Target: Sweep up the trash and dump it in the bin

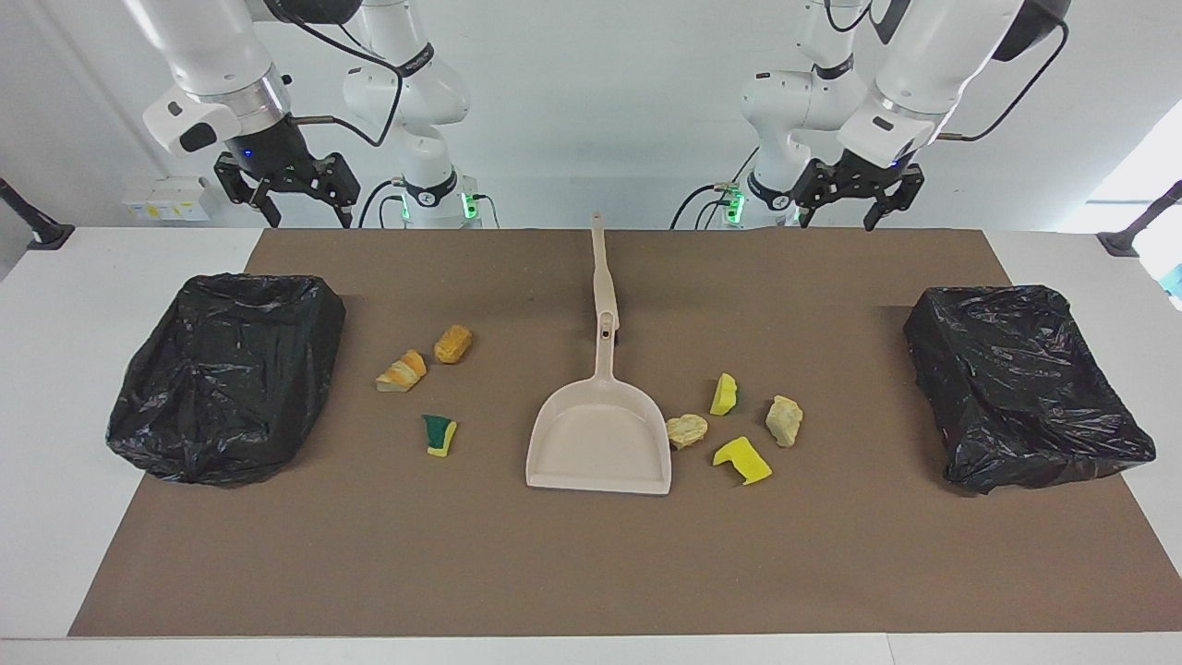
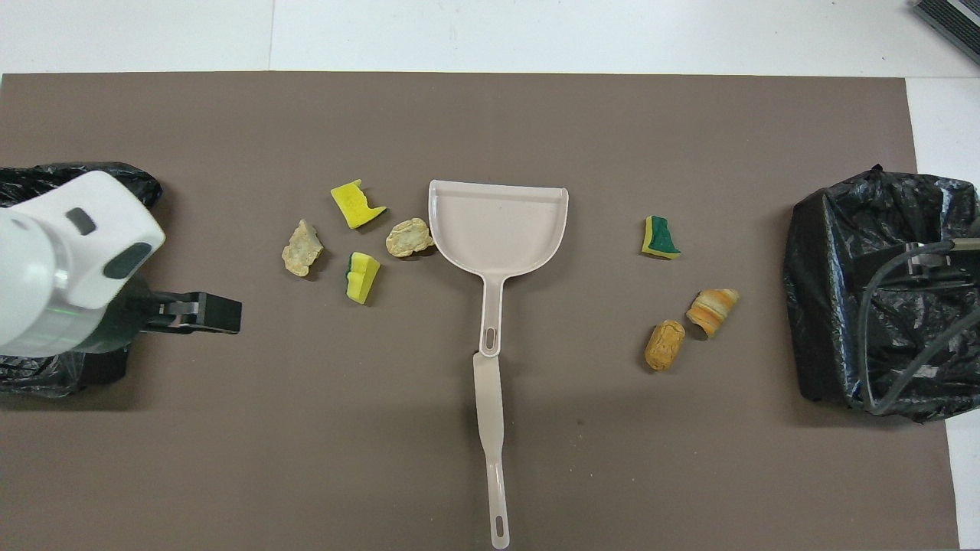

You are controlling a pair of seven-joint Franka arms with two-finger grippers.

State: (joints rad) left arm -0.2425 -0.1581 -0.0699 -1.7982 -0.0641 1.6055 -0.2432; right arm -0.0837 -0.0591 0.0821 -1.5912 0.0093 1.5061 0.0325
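- The trash is seven scraps on the brown mat (image 1: 591, 554): four (image 1: 739, 425) lie beside the dustpan (image 1: 600, 443) toward the left arm's end, one touching the pan's edge; three (image 1: 425, 379) lie toward the right arm's end
- The dustpan's long axis runs toward and away from the robots, its mouth pointing away; the brush (image 1: 602, 277) lies in line with its handle, nearer the robots
- A black-bagged bin (image 1: 226, 374) stands at each end
- Left gripper (image 1: 859, 201) and right gripper (image 1: 294, 196) hang high above the mat, one toward each end, fingers spread, holding nothing
- Only the facing view shows both grippers whole; the overhead view shows the brush's whole length
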